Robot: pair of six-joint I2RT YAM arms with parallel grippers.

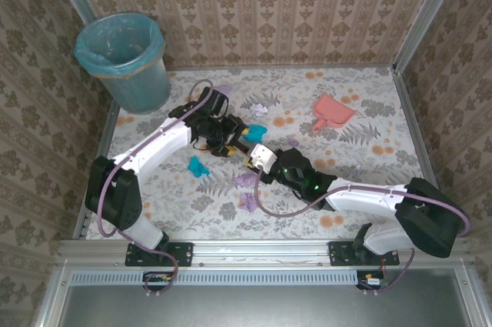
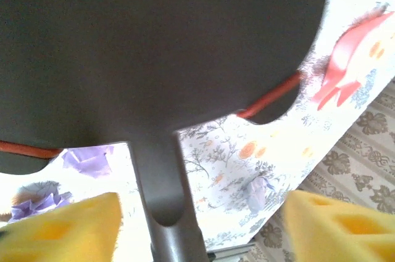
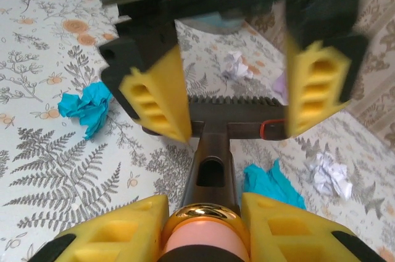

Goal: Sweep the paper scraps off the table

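Right pincer point(image 3: 203, 228) clamps brush handle point(image 3: 210, 172).

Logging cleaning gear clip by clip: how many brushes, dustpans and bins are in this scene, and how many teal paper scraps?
Brush: 1
Dustpan: 1
Bin: 1
Teal paper scraps: 2
Total: 5

teal-lined bin point(image 1: 123, 58), pink dustpan point(image 1: 332, 114), dark brush point(image 3: 211, 154)
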